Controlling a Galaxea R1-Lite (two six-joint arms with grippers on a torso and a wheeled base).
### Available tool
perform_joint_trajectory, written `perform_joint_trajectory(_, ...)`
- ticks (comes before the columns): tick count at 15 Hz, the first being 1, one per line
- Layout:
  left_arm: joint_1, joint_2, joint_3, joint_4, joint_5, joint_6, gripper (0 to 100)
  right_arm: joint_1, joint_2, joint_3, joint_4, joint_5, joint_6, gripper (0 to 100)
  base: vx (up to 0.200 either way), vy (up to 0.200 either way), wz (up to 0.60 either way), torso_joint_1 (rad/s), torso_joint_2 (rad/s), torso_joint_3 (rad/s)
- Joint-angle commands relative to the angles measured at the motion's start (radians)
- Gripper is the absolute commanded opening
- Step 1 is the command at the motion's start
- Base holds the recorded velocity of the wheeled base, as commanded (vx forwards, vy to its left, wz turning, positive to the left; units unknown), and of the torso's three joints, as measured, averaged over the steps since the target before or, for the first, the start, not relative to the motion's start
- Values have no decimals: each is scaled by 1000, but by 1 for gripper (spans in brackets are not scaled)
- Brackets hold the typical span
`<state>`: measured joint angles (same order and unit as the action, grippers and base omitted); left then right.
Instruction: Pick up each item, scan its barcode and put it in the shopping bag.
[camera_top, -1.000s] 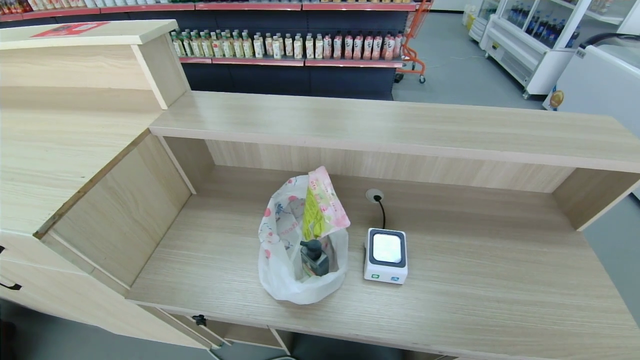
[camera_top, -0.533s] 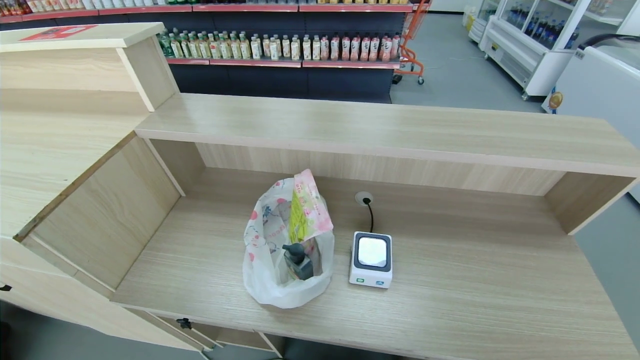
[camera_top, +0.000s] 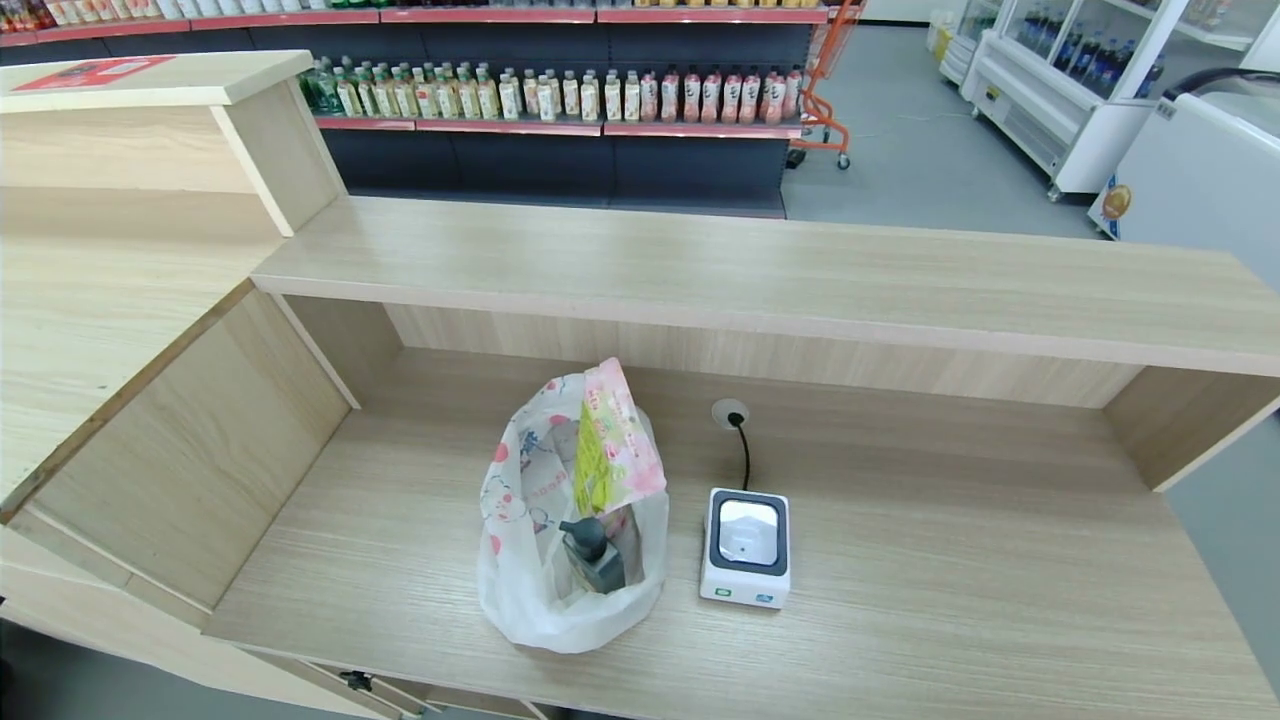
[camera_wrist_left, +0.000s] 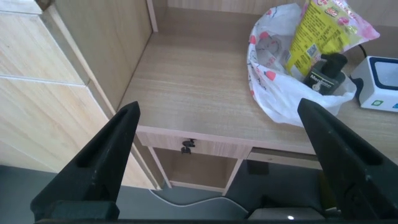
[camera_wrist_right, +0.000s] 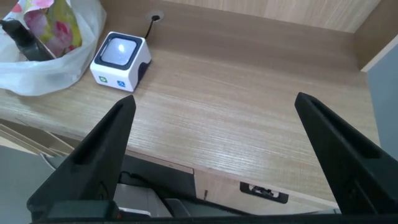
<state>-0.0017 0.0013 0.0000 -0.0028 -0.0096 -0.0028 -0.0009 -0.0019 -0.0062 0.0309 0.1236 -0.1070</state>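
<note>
Shopping bag (camera_top: 520, 600) on the counter (camera_top: 950, 600), mouth open upward, just left of the scanner (camera_top: 746, 548). Inside, a pink-and-green pouch (camera_top: 612, 440) stands on end, long axis near vertical, with a dark pump bottle (camera_top: 592, 555) upright before it. Left gripper (camera_wrist_left: 217, 109) and right gripper (camera_wrist_right: 216, 101): jaws spread wide, empty, off the counter's near edge.

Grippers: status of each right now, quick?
Left gripper: open, holding nothing.
Right gripper: open, holding nothing.
</note>
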Motion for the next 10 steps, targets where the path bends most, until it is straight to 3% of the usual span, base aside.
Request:
perform_joint_trajectory(1, -1, -1, 0, 0, 0, 0, 100, -1, 2, 0, 0, 1, 0, 100, 0, 0, 0, 0, 0, 0)
perform_joint_trajectory(10, -1, 0, 0, 0, 0, 0, 100, -1, 2, 0, 0, 1, -6, 100, 0, 0, 0, 0, 0, 0)
